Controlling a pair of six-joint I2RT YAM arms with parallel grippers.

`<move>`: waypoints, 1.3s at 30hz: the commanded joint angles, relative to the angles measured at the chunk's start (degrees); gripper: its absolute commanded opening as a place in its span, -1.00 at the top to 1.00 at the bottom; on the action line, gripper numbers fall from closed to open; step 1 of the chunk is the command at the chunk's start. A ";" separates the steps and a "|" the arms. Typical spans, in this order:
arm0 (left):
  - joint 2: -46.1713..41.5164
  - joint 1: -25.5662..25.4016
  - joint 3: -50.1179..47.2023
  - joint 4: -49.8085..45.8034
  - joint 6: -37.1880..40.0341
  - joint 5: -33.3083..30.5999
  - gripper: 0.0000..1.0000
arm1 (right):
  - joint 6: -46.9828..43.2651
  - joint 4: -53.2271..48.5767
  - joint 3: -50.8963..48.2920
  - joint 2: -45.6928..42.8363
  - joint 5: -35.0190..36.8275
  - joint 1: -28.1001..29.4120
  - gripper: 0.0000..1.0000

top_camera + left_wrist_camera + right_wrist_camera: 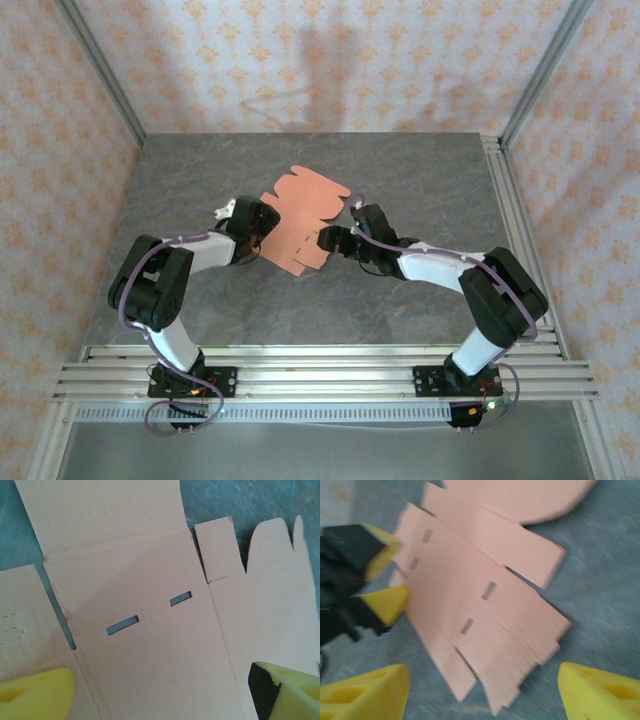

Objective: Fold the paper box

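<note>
Starting nearest the arms, the left gripper (250,222) has its jaws released and spread wide, grasping nothing. The box (150,580) is a flat die-cut sheet that lies under and between these jaws and runs on ahead of them. The right gripper (482,680) is likewise released and holds nothing. The near edge of the sheet lies between its jaws, just ahead of the fingertips. The two grippers face each other across the sheet, one at each side edge.

Status: folding appears not yet begun.
- The sheet rests on the table (420,180) with its panels unfolded and creases visible.
- Two slots (122,625) ahead of the left jaws are open, with no tab inserted.
- The rounded flaps (315,185) beyond both grippers lie flat.
- Judged remaining: raise the walls, seat the tabs, close the flaps.

Limits of view:
- The right wrist picture is blurred, so it cannot be told whether the near edge is lifted or flat.
- The left wrist picture cuts the sheet off on all four sides.
- Whether either set of fingertips touches the card cannot be told.
</note>
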 commanded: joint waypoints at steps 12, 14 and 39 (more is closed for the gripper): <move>-2.39 -9.77 -2.56 -5.14 -15.21 -10.67 -0.84 | 14.12 6.96 -7.84 -1.19 2.19 -1.51 0.15; -2.55 -9.74 -2.35 -5.36 -14.70 -10.78 -0.84 | 14.42 7.46 -9.02 -2.23 2.95 -1.84 0.03; -4.63 -10.70 -1.27 -7.30 -12.32 -10.51 -0.88 | 17.73 14.51 -9.54 3.43 -1.57 -3.51 0.91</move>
